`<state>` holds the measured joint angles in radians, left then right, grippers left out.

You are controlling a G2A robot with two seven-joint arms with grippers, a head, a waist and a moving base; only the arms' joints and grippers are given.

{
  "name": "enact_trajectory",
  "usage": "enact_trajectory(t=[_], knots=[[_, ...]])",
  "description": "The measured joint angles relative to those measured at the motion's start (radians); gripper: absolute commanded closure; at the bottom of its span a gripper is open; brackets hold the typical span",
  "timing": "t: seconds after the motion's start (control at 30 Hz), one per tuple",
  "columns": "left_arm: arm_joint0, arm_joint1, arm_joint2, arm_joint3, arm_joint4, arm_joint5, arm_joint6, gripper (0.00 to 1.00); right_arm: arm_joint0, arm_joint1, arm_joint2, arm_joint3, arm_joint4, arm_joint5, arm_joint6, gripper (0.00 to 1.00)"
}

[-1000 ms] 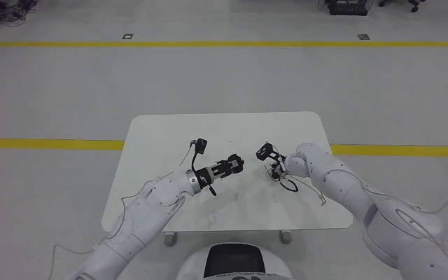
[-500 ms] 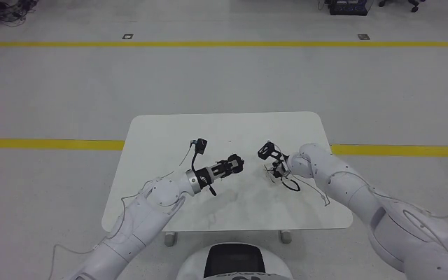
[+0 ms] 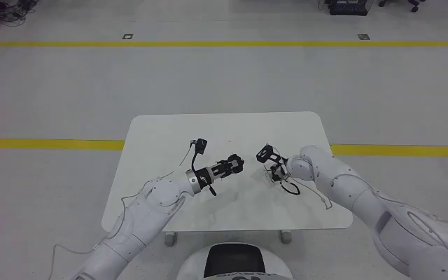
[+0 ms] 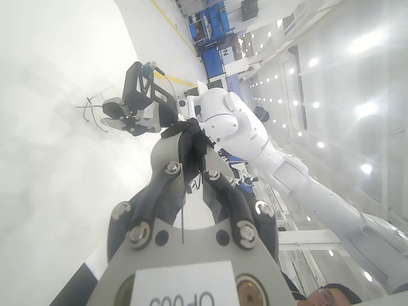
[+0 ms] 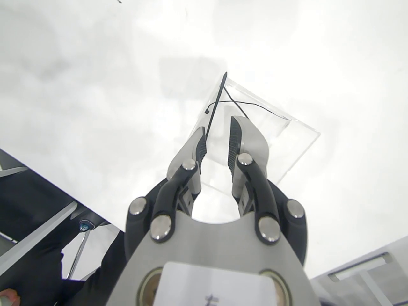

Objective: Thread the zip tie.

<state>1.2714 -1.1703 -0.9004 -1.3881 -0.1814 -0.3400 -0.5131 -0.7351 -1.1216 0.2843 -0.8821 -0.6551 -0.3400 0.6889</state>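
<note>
While your right gripper [image 5: 219,124] stands parted over clear box [image 5: 296,143], zip tie [image 5: 216,103] juts past one fingertip; left gripper [image 4: 193,148] clenches black bundle [image 4: 178,130].

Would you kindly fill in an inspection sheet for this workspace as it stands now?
Surface: white table with rounded corners.
Job's things: clear box on the table, holding loose zip ties; a held zip tie, thin and black, runs back between the left gripper's fingers.
Clutter: nothing seen.
Grippers: left gripper over the table, jaws shut on the held zip tie; right gripper over the clear box, jaws open, one loose tie beside one finger.
Cables: left wrist cable and right wrist cable, both looping free.
Surroundings: grey floor with yellow lines.
</note>
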Motion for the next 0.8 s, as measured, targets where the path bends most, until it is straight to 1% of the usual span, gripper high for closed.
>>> enact_trajectory(t=[0.17, 0.33, 0.8], knots=[[0.000, 0.000, 0.000, 0.000, 0.000, 0.000, 0.000, 1.00, 0.005, 0.000, -0.013, 0.002, 0.013, 0.000, -0.004, 0.80], [0.000, 0.000, 0.000, 0.000, 0.000, 0.000, 0.000, 1.00, 0.010, -0.003, -0.029, 0.015, 0.033, 0.000, -0.020, 0.76], [0.000, 0.000, 0.000, 0.000, 0.000, 0.000, 0.000, 1.00, 0.036, -0.018, -0.098, 0.059, 0.086, 0.000, -0.060, 0.77]])
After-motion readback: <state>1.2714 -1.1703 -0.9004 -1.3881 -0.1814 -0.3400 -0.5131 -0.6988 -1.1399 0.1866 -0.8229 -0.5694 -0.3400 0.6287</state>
